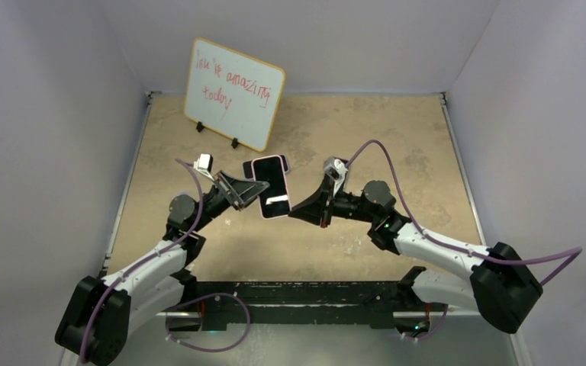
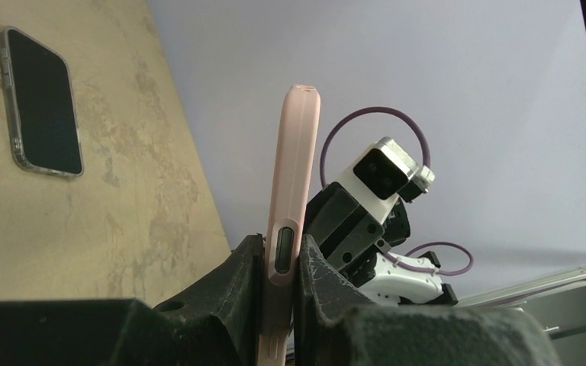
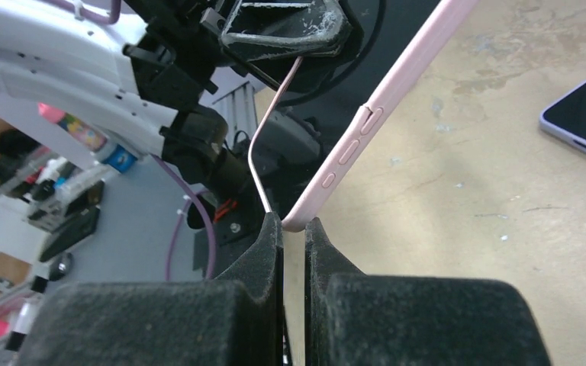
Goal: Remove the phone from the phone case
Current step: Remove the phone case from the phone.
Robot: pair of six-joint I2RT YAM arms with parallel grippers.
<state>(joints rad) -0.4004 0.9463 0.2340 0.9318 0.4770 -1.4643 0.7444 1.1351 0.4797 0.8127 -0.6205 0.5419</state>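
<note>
The phone (image 1: 275,185) hangs in the air over the middle of the table (image 1: 397,145), inside its pink phone case (image 2: 297,152) and carried between the two arms. The left gripper (image 2: 281,255) is clamped across one long edge of the case, beside a side-button cutout. The right gripper (image 3: 294,223) is pinched tight on a corner, where a thin lip curls away.

The case looks thin and flexible, bending at the lip. The phone is likely rigid, glossy and breakable if it drops from here. The safest holds are probably the case wall for one arm and the peeled corner for the other, not the glass face.

Only the top view shows the dark, shiny face framed by the pink rim, which suggests the phone sits inside. Neither wrist view settles that. Only the right wrist view shows the bent lip at the corner. The left wrist view shows the case edge-on in its jaws. It also shows a second phone (image 2: 42,103) lying flat on the table, which from above is mostly hidden behind the right gripper.
</note>
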